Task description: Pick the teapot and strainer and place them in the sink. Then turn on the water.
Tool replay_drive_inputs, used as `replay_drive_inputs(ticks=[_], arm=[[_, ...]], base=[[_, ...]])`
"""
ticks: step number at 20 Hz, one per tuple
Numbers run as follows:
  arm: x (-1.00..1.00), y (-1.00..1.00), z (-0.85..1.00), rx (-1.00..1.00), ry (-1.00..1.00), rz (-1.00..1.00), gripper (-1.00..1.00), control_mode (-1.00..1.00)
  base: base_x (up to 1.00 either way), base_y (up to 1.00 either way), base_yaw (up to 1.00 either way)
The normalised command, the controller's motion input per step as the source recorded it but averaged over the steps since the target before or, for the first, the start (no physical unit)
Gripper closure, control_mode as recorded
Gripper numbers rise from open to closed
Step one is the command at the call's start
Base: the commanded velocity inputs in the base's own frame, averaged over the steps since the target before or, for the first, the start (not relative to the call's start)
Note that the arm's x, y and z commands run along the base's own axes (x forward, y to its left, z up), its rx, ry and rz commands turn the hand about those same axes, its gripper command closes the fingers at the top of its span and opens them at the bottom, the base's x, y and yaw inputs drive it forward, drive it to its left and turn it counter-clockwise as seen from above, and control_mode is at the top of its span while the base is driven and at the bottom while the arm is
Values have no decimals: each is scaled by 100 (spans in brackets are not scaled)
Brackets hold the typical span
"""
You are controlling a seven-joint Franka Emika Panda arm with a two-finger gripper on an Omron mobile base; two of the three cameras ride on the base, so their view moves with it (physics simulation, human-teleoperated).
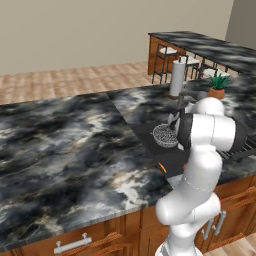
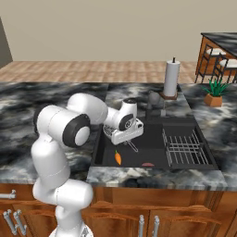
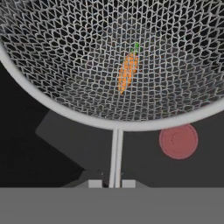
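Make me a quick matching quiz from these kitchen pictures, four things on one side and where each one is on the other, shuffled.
Things:
1. strainer
2. carrot
3. paper towel roll
4. potted plant

Places:
A. counter behind the sink
B. held by its handle in the claw over the sink
C. counter right of the sink
D. lying on the sink floor

Pairs: 1-B, 2-D, 3-A, 4-C

Carrot (image 2: 118, 158), paper-towel roll (image 2: 171, 78), perhaps potted plant (image 2: 214, 94).
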Motion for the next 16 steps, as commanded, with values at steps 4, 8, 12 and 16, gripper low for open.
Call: replay_drive_inputs(ticks=[4, 8, 12, 16], arm=[[11, 0, -29, 0, 5, 3, 100, -100], [7, 0, -23, 0, 5, 6, 100, -100], [4, 0, -12, 0, 8, 9, 100, -100], [6, 0, -5, 0, 9, 12, 100, -100]], base=[[0, 0, 0], [0, 0, 0], [0, 0, 0], [0, 0, 0]])
